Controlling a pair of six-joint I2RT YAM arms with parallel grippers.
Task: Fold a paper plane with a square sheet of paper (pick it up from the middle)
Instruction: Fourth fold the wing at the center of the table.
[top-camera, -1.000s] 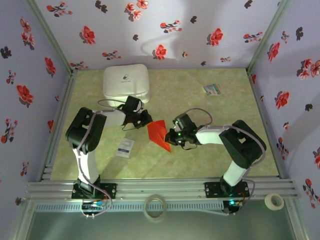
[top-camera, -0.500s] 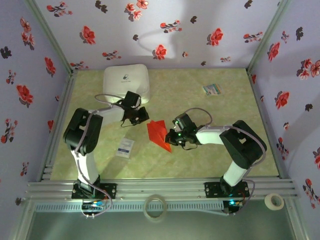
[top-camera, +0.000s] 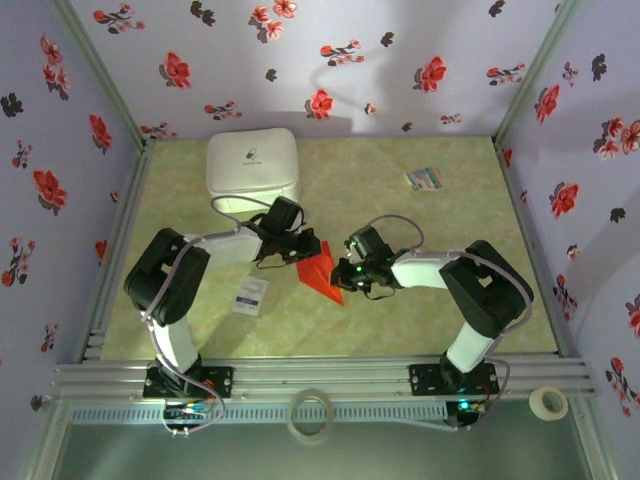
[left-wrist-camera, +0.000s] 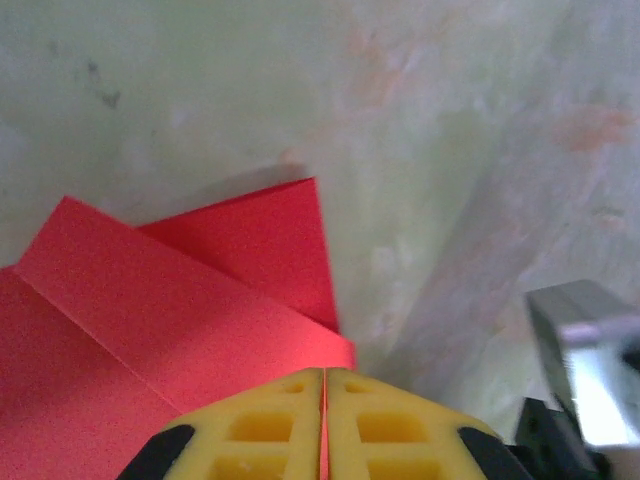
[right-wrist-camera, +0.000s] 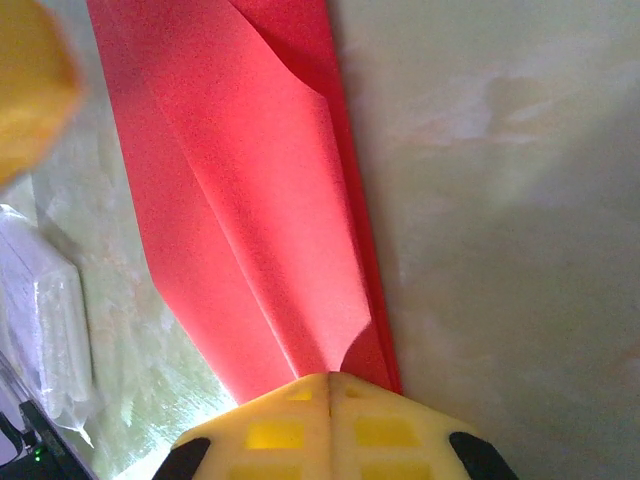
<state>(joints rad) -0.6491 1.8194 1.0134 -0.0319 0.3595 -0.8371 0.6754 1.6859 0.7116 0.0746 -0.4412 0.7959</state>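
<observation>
- paper plane (top-camera: 318, 270), top view: red and half-folded, mid-table between the two arms. Pointed end faces the near edge. Wide end faces the white box (top-camera: 253, 162), well apart from it. Can't tell if it lies flat or is lifted a bit.
- top view: left gripper (top-camera: 306, 250) is at the plane's wide end, fingers together over the paper. Right gripper (top-camera: 341, 277) is at the right side near the point, fingers together too.
- top view: small white packet (top-camera: 250, 295) sits on the table (top-camera: 450, 310) left of the plane, near the left arm. Coloured card (top-camera: 425, 179) is at far right, well apart.
- top view: one tape roll (top-camera: 310, 413) is on the front rail, a second tape roll (top-camera: 547, 402) at its right end.
- left wrist view: left gripper (left-wrist-camera: 323, 376) is closed. Yellow fingers (left-wrist-camera: 260, 430) are pressed together with a thin red line in the seam, hovering over a folded edge of the paper plane (left-wrist-camera: 150, 320).
- left wrist view: a creased flap spreads left of the fingers and a square corner sticks out beyond them. Green table (left-wrist-camera: 450, 150) lies past it.
- right wrist view: right gripper (right-wrist-camera: 328, 381) is closed, yellow fingers (right-wrist-camera: 385, 435) touching. The narrow end of the paper plane (right-wrist-camera: 240, 200) runs into the fingertips and is clamped there.
- right wrist view: the top layer curls up loose along the right side. The white packet (right-wrist-camera: 45, 330) is at left, near the plane's edge.
- right wrist view: blurred yellow finger of the left gripper (right-wrist-camera: 30, 80) is at top left beside the paper.
</observation>
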